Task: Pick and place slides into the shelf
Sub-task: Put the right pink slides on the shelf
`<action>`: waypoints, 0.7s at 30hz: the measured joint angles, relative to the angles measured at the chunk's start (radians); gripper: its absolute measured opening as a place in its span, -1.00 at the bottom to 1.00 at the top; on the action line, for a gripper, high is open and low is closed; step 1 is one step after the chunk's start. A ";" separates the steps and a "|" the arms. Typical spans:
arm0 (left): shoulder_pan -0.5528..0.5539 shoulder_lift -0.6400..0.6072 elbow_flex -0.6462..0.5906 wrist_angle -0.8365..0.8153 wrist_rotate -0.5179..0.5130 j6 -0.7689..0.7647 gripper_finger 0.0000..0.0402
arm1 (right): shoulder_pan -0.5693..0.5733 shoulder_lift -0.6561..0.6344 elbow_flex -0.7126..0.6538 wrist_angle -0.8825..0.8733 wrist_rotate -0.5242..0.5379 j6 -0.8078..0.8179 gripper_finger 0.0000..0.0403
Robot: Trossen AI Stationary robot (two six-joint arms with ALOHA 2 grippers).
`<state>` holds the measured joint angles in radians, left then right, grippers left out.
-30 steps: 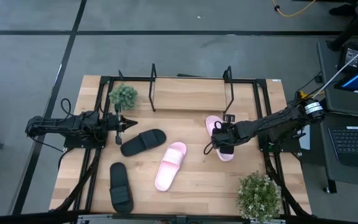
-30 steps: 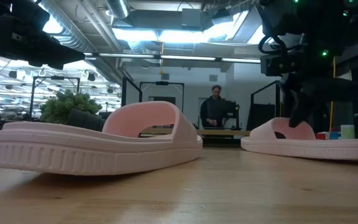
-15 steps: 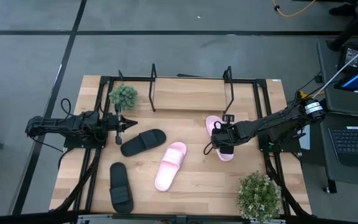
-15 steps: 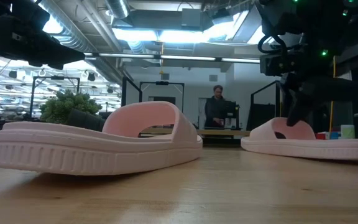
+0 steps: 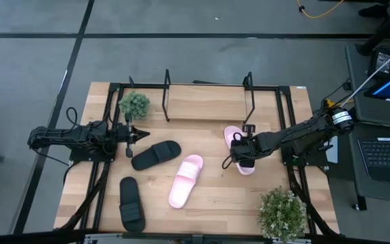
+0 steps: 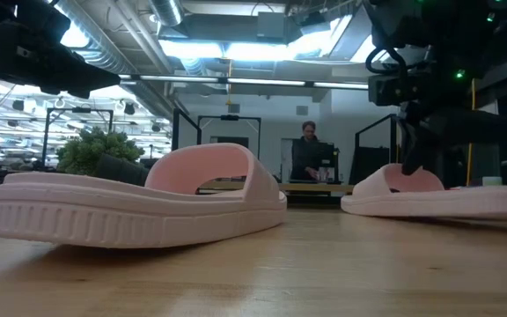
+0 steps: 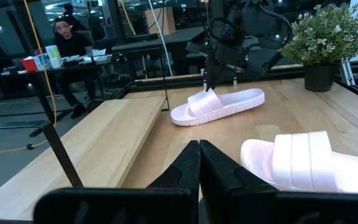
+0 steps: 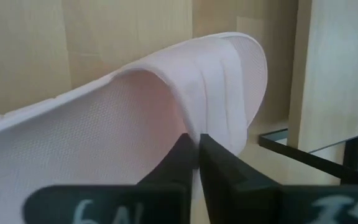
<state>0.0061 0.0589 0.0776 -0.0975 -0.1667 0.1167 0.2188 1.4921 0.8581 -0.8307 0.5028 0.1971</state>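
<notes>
Your right end effector point(image 5: 244, 150) is clenched on the strap edge of the pink slide point(image 5: 242, 160) lying nearest the shelf point(image 5: 208, 103); the right wrist view shows both fingers pinched tight on that strap. What has just changed is small but matters: in the low view one end of the sole of that slide point(image 6: 438, 195) now sits slightly clear of the desk point(image 5: 215, 196), where half a second ago it rested flat. That reads as the grip closing, not yet a lift, so the grasp is still to be tested.

The other pink slide point(image 5: 185, 179) lies mid-desk, well apart from the held one. One black slide point(image 5: 156, 154) lies beside it toward the left arm, and the other black slide point(image 5: 131, 203) lies near the front left edge. None is on the shelf's wooden board yet, so the task looks to be at its first placement.

Your left end effector point(image 5: 131, 135) waits near the small plant point(image 5: 134, 104), fingers pressed together on nothing.

Watch the wire upright point(image 5: 250, 95) of the shelf just beside the held slide; you probably need to clear it on the way in. The larger plant point(image 5: 282, 211) stands at the front right, out of the path.
</notes>
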 joint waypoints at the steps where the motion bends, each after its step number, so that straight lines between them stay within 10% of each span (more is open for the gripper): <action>1: 0.000 0.000 0.000 0.000 0.000 0.000 -1.00 | 0.000 0.000 0.000 0.000 0.000 0.001 -0.95; 21: 0.000 0.000 0.000 0.000 0.000 -0.009 -1.00 | 0.043 -0.003 0.209 -0.170 0.055 0.029 -0.97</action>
<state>0.0061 0.0586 0.0778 -0.0975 -0.1668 0.1074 0.2619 1.4887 1.0674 -1.0003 0.5577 0.2264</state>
